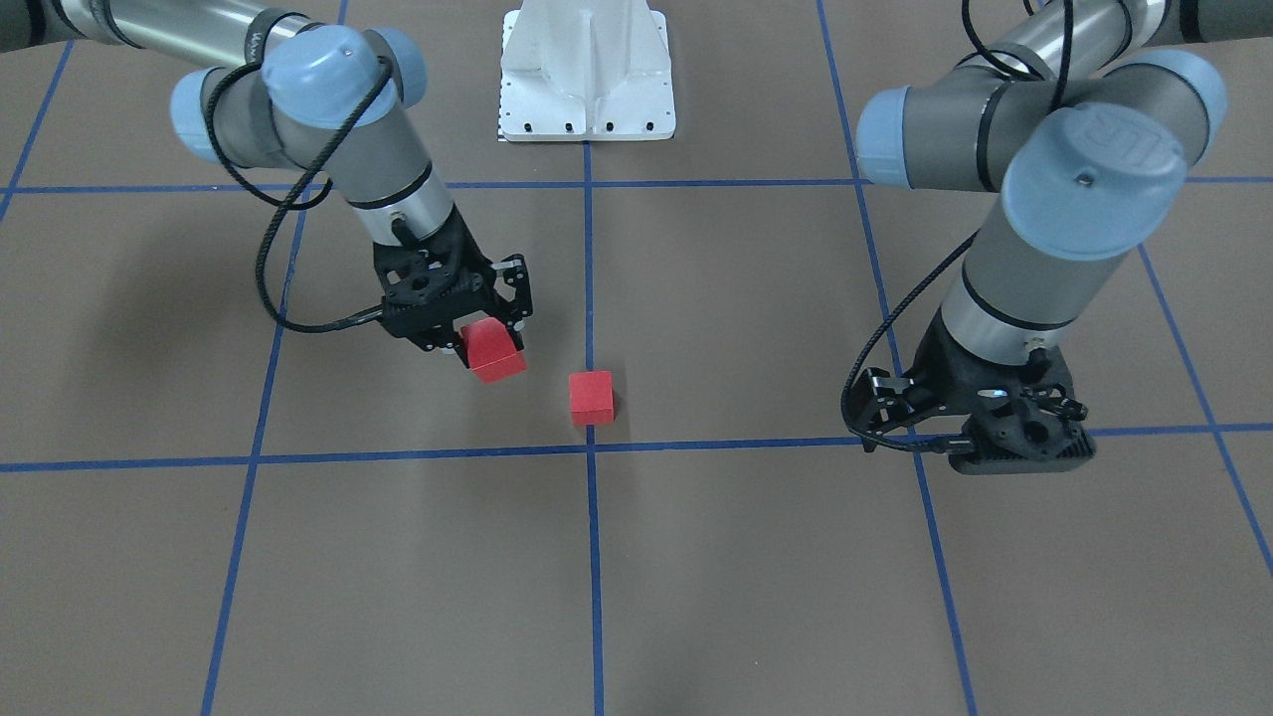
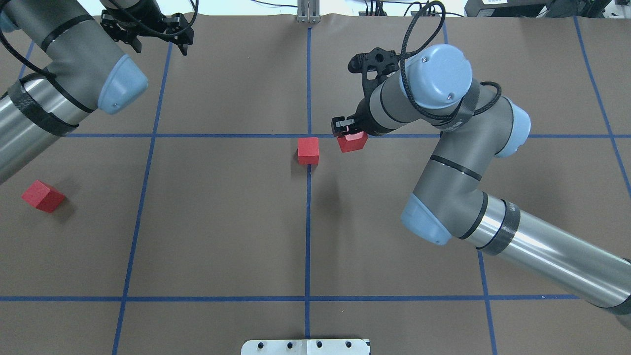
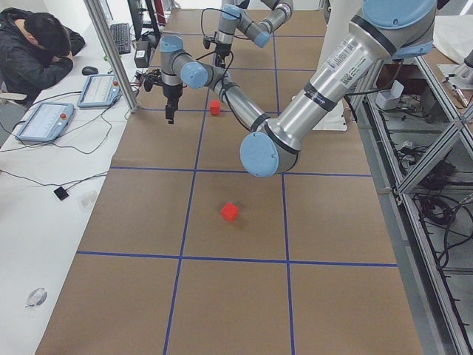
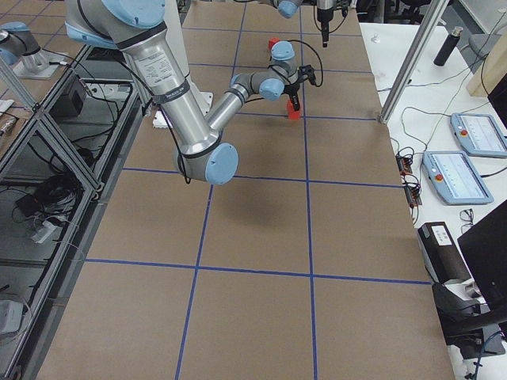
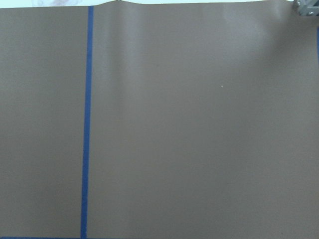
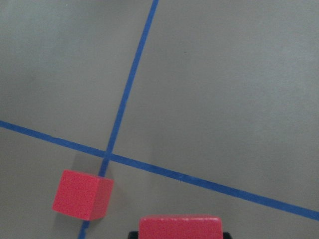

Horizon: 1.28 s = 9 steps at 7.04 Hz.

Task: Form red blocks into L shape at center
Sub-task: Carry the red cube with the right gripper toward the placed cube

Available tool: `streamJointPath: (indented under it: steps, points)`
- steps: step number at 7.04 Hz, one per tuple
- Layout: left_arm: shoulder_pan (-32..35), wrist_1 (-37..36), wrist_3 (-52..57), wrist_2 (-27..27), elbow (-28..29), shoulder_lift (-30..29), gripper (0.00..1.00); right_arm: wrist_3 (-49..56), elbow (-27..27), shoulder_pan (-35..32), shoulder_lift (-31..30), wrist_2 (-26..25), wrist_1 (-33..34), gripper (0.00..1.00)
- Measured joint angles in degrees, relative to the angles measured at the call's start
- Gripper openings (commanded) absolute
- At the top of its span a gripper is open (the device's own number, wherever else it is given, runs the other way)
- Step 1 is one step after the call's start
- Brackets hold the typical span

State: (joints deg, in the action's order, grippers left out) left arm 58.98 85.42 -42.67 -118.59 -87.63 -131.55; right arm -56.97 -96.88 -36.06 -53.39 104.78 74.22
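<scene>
One red block (image 1: 497, 360) tilted, pinched in your right hand (image 1: 492, 343); second block (image 1: 591, 397) square beside center (image 1: 593, 448); third block (image 2: 43, 195) skewed; left hand (image 1: 1019, 447): open, empty.

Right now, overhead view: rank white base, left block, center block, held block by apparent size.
1. white base, even cropped by the frame edge.
2. left block.
3. center block and held block look alike; right claw hides part of the held one, so no ranking.
</scene>
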Motion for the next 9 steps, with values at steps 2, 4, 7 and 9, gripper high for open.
streamJointPath:
  steps: [2,4,7,9]
  points:
    - [1.61,0.06,2.73,-1.13,0.02,1.87,1.0,-5.37,-0.26,7.19,1.96,-9.78,0.12,0.0]
    - [1.88,0.67,3.13,-1.27,0.08,3.17,1.0,-8.7,-0.04,12.52,2.3,-18.94,0.1,0.0]
    - [1.95,3.0,3.06,-1.29,0.61,5.0,1.0,-10.97,2.66,14.63,3.76,-23.5,0.28,0.0]
    - [1.93,3.23,3.05,-1.29,0.84,5.13,1.0,-10.6,5.37,14.55,6.02,-23.46,3.54,0.0]
